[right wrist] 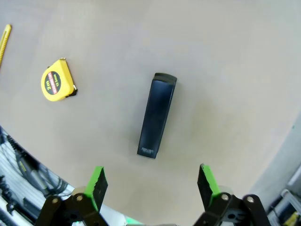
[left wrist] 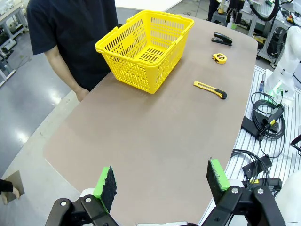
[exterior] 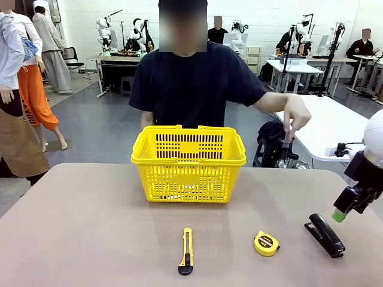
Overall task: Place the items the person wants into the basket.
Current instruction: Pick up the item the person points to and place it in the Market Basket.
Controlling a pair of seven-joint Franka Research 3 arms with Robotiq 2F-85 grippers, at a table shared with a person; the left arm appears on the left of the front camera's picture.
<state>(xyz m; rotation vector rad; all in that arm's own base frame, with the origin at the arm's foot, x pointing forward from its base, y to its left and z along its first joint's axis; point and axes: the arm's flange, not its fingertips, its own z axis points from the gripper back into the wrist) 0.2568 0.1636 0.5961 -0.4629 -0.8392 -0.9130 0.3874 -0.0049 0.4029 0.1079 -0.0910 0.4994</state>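
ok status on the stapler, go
Right gripper open above black stapler, not touching. Left gripper open, idle. Yellow basket waiting. Tape measure nearby, clear.

Yellow lattice basket (exterior: 188,162), black stapler (right wrist: 157,115), possibly white-labelled

Both grippers' jaws wide open, L (left wrist: 162,181) & R (right wrist: 153,181).

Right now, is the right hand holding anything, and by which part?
Nothing is held. The right hand is open and hangs above the black stapler, which lies flat on the table, untouched.
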